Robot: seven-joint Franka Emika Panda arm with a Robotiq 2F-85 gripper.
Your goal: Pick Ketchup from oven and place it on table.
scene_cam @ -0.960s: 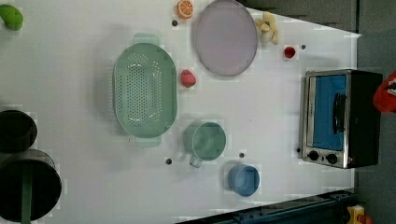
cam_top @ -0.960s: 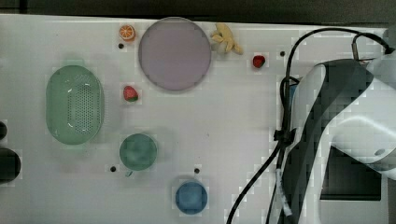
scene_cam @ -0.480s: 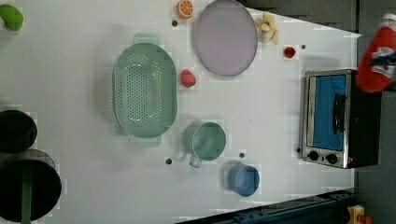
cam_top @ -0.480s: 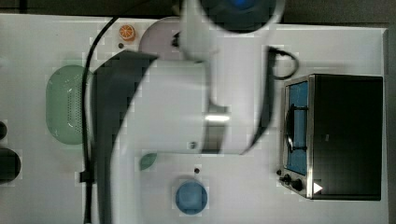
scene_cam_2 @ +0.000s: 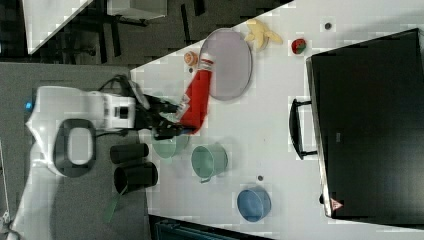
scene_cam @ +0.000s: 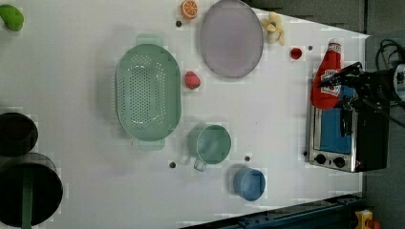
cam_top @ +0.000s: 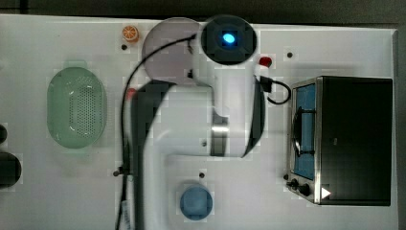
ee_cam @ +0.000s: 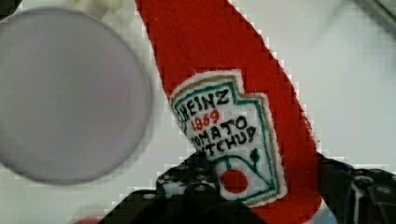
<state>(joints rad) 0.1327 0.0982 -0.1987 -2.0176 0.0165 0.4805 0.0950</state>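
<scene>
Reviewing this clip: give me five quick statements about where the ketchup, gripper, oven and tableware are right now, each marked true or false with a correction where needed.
1. The gripper holds the ketchup. True.
2. The ketchup stands on the table. False: it is held in the air, as the right view shows.
3. The oven door is wide open. False: in the top view it stands closed, glass upright behind its handle.
4. A purple plate lies between an orange slice and a banana in the left view. True.
5. The blue cup sits inside the green colander. False: it stands apart on the table, beside the green mug.
</scene>
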